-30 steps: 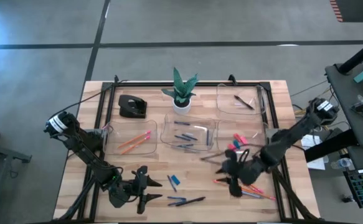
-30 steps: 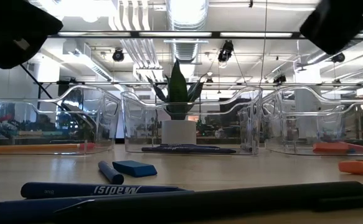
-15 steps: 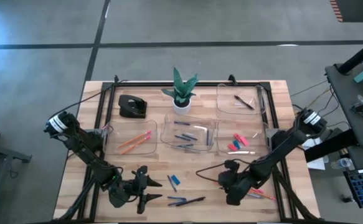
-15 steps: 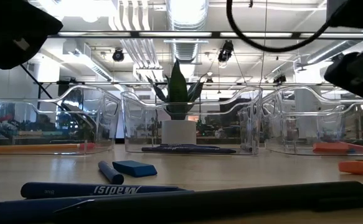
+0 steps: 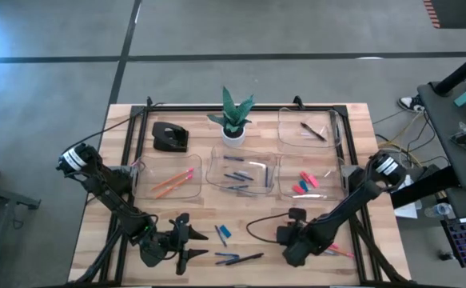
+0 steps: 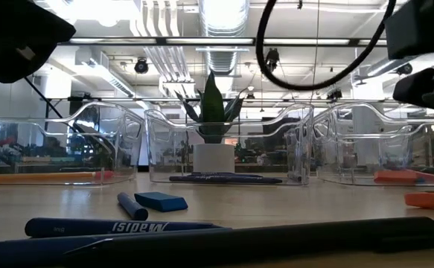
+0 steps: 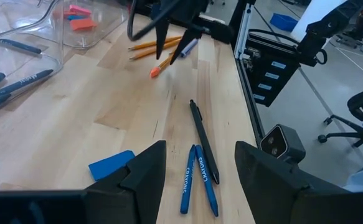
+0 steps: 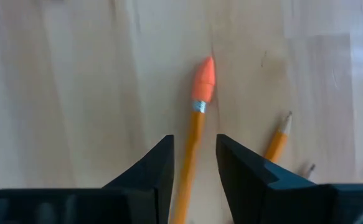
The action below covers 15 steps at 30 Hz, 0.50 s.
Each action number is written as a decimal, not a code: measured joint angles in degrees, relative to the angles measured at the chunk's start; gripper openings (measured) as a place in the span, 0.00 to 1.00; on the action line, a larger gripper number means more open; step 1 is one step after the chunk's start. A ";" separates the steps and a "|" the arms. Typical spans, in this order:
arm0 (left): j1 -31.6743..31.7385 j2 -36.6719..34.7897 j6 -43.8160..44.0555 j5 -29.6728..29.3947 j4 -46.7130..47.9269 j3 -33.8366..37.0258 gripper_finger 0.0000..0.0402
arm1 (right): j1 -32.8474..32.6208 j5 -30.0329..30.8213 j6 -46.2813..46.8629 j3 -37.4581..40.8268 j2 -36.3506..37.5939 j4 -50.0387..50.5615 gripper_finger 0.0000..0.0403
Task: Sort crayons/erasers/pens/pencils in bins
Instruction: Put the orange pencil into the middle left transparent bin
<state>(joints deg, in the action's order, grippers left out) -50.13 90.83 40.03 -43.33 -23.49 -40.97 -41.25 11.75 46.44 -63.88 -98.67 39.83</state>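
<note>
Right gripper (image 8: pixel 193 163) low over the wooden bench (image 5: pixel 256 224) near its front edge, fingers (image 8: pixel 150 171) parted astride a long orange pencil with an orange eraser cap (image 8: pixel 197 118), not yet clamped. Left gripper (image 7: pixel 197 168) waits, fingers released, over blue crayons (image 7: pixel 197 186); four clear plastic bins (image 5: pixel 240 172) behind.

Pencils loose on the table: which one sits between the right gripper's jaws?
The pencil with the orange eraser cap, its shaft running between the right gripper jaws. The bare-tipped pencil lies off to the side, outside them.
</note>
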 joint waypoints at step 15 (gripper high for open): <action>0.16 0.00 0.02 0.02 0.00 0.02 0.44 | 1.12 -1.67 1.91 1.29 -1.69 -1.42 0.15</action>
<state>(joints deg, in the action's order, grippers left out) -49.97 90.83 40.05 -43.31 -23.49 -40.95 -40.13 10.08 48.35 -62.59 -100.36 38.41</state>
